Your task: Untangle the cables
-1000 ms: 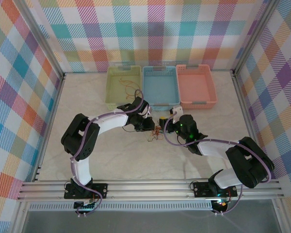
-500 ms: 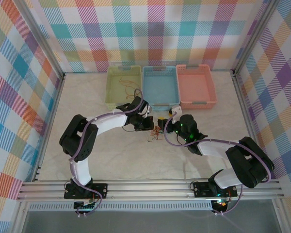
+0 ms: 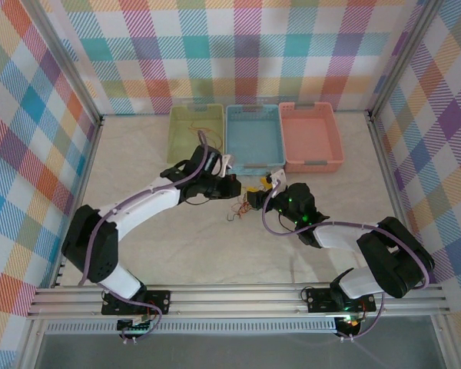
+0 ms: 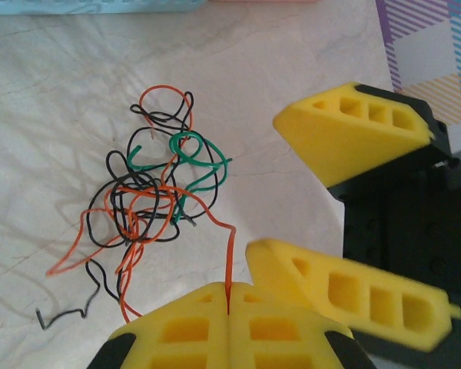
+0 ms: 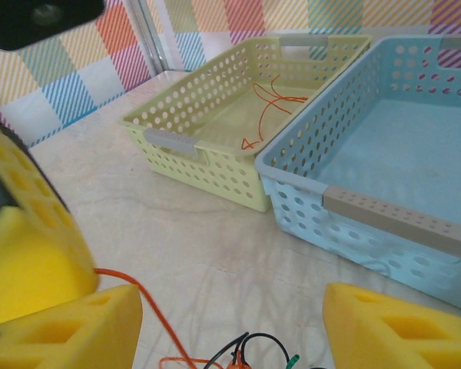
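Observation:
The cables (image 4: 150, 200) lie in a loose knot of orange, green and black strands on the pale tabletop, seen small between the arms from above (image 3: 237, 213). My left gripper (image 4: 228, 298) is shut on one orange strand (image 4: 232, 254) that rises taut out of the knot. From above, the left gripper (image 3: 230, 187) sits just left of the right gripper (image 3: 255, 198). My right gripper (image 5: 230, 330) is open over the knot, its yellow fingers (image 4: 353, 131) straddling the space beside the held strand. The orange strand (image 5: 138, 296) passes its left finger.
Three baskets stand in a row at the back: a green basket (image 3: 171, 138) with an orange wire (image 5: 273, 96) inside, a blue basket (image 3: 229, 138) and a salmon basket (image 3: 338, 138). Metal frame rails edge the table on both sides and at the front.
The left gripper has closed onto the orange strand. The left arm's elbow has swung out to the left, and the knot has shifted slightly left. The right arm has barely moved.

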`<move>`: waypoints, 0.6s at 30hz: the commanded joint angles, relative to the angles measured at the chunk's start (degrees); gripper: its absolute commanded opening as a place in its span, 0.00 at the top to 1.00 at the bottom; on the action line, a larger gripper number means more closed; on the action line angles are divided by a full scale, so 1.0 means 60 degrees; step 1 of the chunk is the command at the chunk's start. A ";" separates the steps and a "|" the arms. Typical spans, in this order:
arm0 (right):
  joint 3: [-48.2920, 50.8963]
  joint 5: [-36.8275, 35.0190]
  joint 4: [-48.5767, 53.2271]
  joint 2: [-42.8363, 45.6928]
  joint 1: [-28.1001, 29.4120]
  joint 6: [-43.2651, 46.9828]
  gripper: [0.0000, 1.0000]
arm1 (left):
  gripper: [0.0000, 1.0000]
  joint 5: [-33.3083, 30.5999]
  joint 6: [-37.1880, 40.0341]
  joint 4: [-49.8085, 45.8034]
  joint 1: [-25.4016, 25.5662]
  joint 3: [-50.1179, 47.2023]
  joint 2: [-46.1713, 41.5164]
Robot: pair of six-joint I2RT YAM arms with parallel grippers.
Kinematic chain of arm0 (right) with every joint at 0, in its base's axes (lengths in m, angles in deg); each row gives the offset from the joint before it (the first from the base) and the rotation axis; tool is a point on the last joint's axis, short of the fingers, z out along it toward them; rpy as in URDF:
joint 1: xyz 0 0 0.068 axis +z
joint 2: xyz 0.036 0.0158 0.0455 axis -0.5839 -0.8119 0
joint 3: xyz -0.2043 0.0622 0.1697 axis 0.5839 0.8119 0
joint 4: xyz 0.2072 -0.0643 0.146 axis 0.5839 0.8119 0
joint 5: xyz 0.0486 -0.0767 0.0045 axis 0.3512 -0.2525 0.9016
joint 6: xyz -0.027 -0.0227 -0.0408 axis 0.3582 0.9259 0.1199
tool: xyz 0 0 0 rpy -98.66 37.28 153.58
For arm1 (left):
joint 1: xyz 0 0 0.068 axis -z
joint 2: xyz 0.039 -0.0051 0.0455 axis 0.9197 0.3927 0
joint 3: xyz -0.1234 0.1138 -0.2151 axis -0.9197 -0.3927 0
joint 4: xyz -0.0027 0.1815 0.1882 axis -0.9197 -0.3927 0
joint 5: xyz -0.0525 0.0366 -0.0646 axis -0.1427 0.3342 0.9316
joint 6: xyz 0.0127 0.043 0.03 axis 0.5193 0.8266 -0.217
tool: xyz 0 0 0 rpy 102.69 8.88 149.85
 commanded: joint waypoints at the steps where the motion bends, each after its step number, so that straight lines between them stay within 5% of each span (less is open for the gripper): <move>1: 0.0071 0.0512 -0.0574 0.0022 -0.0011 0.0075 0.36 | 1.00 -0.0091 0.0220 0.0063 0.0093 -0.0495 -0.0660; 10: 0.0590 0.2887 -0.2128 0.0190 0.0055 0.0761 0.38 | 1.00 0.0211 0.0166 0.0009 0.0115 -0.0853 -0.1664; 18: 0.0646 0.2867 -0.2367 0.0106 0.0281 0.1274 0.38 | 1.00 0.0511 0.0089 -0.0050 0.0166 -0.1010 -0.2335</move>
